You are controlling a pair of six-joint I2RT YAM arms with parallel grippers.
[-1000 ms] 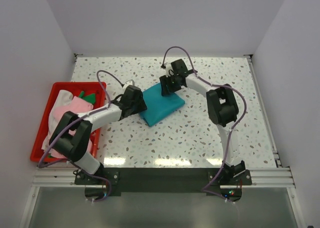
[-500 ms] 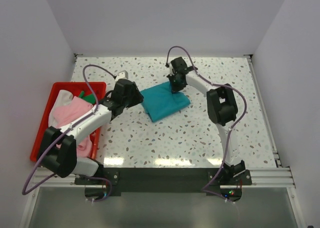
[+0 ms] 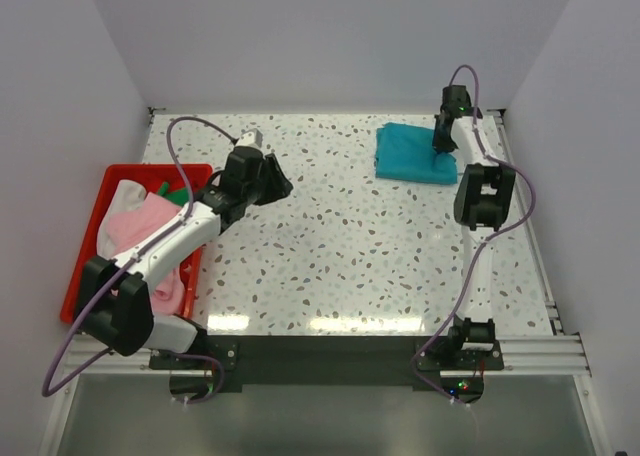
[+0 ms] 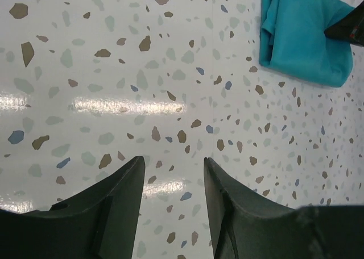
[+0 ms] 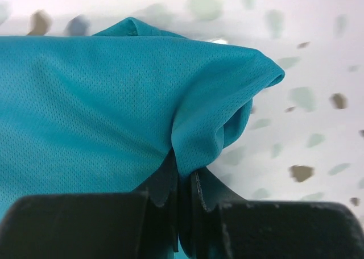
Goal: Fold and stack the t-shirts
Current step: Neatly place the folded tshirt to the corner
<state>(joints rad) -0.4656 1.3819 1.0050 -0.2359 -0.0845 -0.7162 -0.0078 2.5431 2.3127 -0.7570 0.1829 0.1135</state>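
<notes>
Bright even light, glare streaks on tabletop (image 4: 122, 105)

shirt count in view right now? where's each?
4 by colour: teal shirt folded at the table's far right, pinched by the right hand; pink shirt, white shirt, dark green shirt heaped in the red bin. More may be buried there.

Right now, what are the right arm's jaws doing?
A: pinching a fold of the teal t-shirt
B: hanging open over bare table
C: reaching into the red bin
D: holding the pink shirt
A: the right wrist view shows the right jaws closed on a bunched edge of the teal t-shirt, which lies at the far right of the table.
</notes>
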